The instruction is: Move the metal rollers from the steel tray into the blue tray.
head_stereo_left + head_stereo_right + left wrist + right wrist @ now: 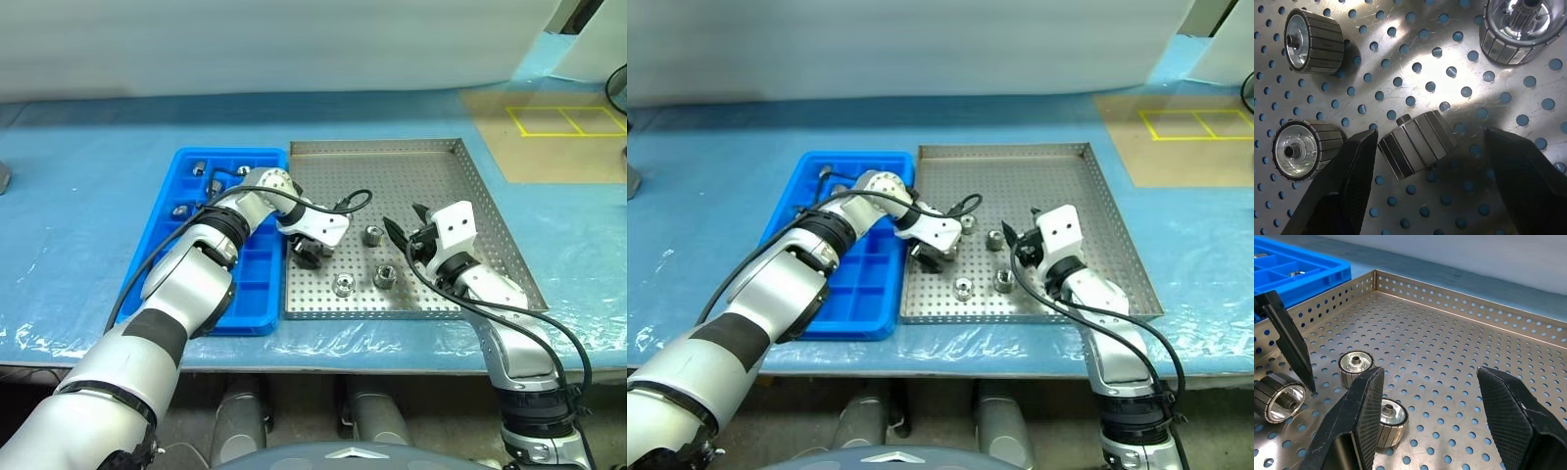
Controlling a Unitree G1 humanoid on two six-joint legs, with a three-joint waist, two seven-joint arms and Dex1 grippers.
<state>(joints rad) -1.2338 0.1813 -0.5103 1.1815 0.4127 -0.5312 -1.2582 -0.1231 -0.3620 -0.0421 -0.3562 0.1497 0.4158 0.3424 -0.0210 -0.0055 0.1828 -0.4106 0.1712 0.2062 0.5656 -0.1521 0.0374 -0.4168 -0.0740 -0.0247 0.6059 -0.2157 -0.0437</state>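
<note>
1. My left gripper (pixel 1425 196) hangs over the left part of the steel tray (pixel 470 186), pointing steeply down, fingers spread wide with nothing held
2. One of the metal rollers, the roller lying on its side (pixel 1418 143), sits on the perforated floor right in the gap between those fingers; it looks closer to one finger (pixel 1347 181) than the other, and I cannot tell whether that finger already touches it
3. Its long axis runs slantwise to the line between my fingertips, not squarely across it, so I judge closing now would pinch the ribbed barrel at an angle; a small roll of the wrist would seat it better
4. Four more rollers rest loose on the tray: two further in (pixel 371 235), one nearer me (pixel 342 285) and one to its right (pixel 384 276)
5. My right gripper (pixel 1430 396) hovers low and level over the right half of the steel tray, fingers parted and empty, with the nearest roller (pixel 1388 413) just beside its left finger
6. The left arm is plainly the nearer one to the roller lying on its side and to the blue tray (pixel 162 235), which lies touching the steel tray's left rim on the blue-covered surface (pixel 78 196)
7. The blue tray already holds a few rollers in its far compartments (pixel 196 166), so the near ones look free for the next drop
</note>
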